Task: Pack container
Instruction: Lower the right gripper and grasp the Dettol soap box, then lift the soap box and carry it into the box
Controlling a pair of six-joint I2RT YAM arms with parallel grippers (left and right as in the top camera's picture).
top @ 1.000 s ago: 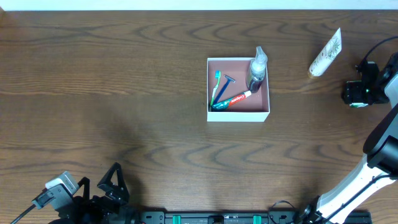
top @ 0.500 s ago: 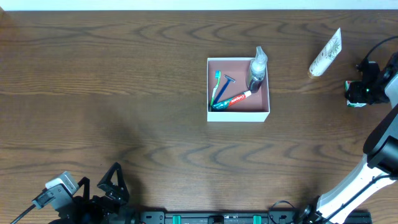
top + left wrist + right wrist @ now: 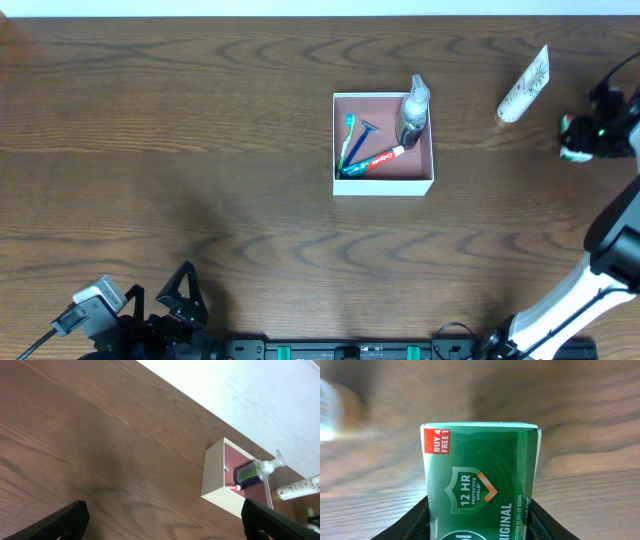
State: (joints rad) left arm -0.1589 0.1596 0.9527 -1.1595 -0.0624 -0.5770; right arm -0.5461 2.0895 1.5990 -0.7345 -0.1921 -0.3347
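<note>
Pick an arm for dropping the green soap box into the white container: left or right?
Right. Its end effector is clamped on the green soap box, off to the right of the container. The left end effector sits open and empty, far from both on the container's other side.

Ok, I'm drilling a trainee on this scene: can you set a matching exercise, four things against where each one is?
Things:
1 pump bottle
2 tube
3 soap box
4 left gripper

Places:
A gripped by the right gripper
B inside the container
C near left, open and empty
D lying on the table, right of the container

Pairs: 1-B, 2-D, 3-A, 4-C
</note>
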